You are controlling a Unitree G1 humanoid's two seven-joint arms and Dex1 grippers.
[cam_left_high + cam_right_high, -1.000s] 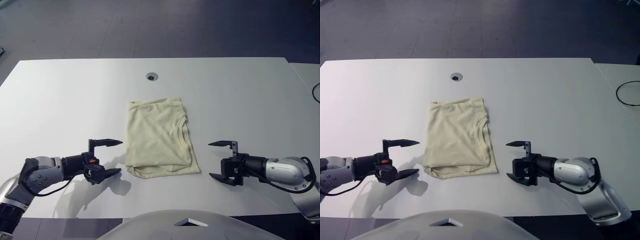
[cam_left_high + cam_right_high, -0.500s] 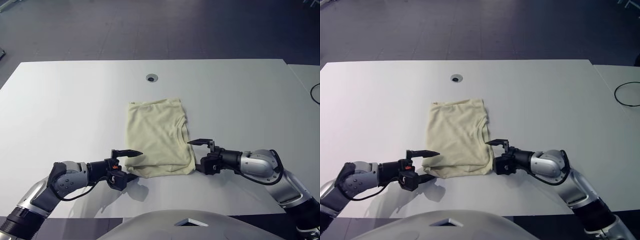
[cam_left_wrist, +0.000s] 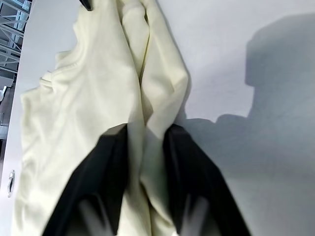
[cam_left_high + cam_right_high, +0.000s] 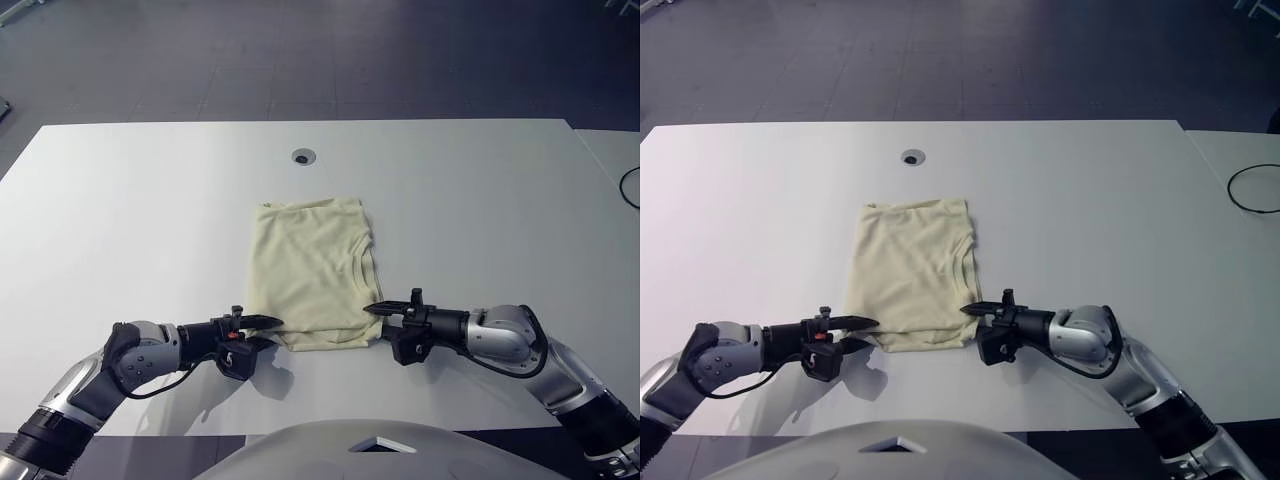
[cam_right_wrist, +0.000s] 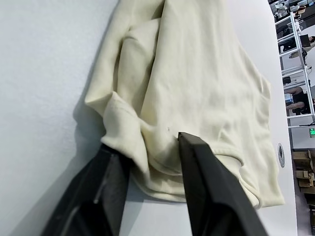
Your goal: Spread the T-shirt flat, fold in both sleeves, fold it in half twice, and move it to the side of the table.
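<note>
Clamping the shirt (image 4: 312,265) at its near corners: left gripper (image 4: 266,324), right gripper (image 4: 375,316). Likely the second half-fold. Next, lift both corners evenly toward the far edge.

The T-shirt (image 4: 314,270) is soft, wrinkly cloth — not shiny. The table (image 4: 480,200) is smooth. The left gripper (image 4: 272,328) looks like dull black plastic.

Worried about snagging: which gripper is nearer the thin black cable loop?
Right. The right gripper grips the yellow T-shirt's corner toward the cable loop; the left gripper, the opposite corner.
</note>
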